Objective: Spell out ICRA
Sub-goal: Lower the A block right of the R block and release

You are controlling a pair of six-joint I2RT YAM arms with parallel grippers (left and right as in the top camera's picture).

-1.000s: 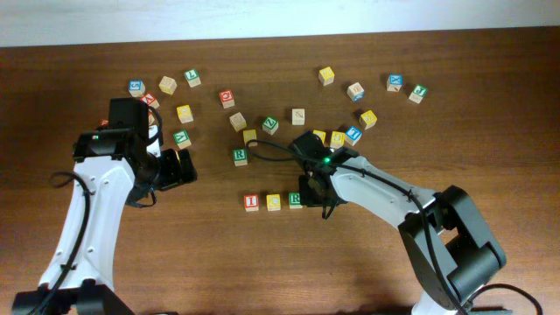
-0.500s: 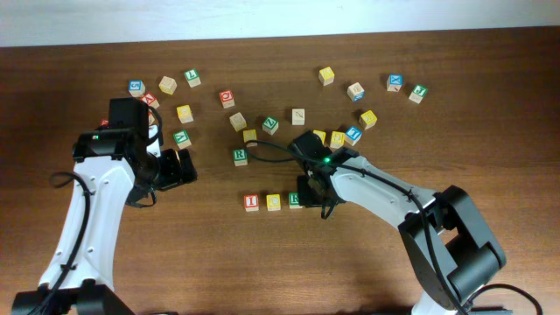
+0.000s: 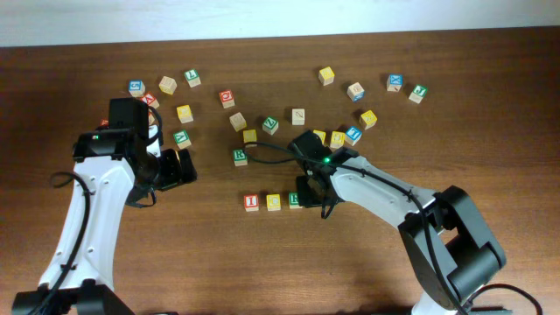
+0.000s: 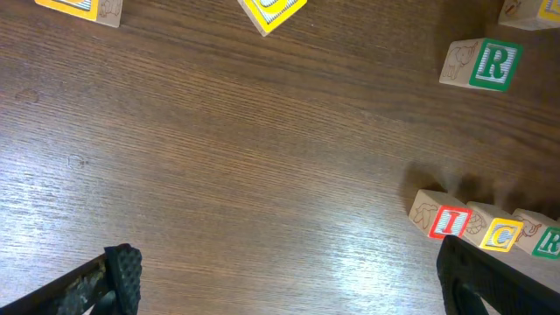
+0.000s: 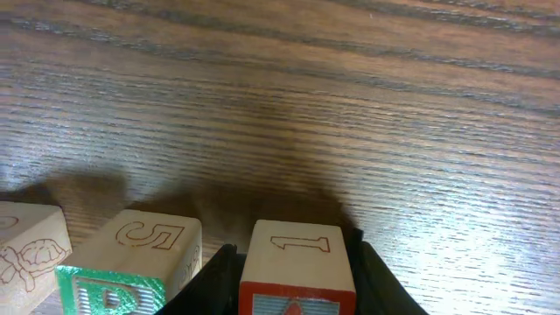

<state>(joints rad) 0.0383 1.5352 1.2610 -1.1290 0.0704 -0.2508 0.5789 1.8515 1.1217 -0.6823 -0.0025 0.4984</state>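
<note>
Three blocks, I [image 3: 252,203], C [image 3: 274,202] and R [image 3: 295,200], line the table [image 3: 219,254], so the right tool [image 5: 294,289] clamps a fourth block [image 5: 297,247] just beside R to close the word, while the left tool [image 4: 284,267] idles, fingers apart.

The table [image 3: 219,262] is dark brown wood with a fine streaked grain. On it stand pale wooden blocks: the I block [image 3: 252,203] has a red letter, the C block [image 3: 274,202] a yellow face, and the R block [image 3: 295,199] a green frame, with a thin reddish 5 outlined on its top. The gripped block [image 5: 296,267] is the same pale wood, with a red-outlined 1 on top and a red frame on its front.
</note>
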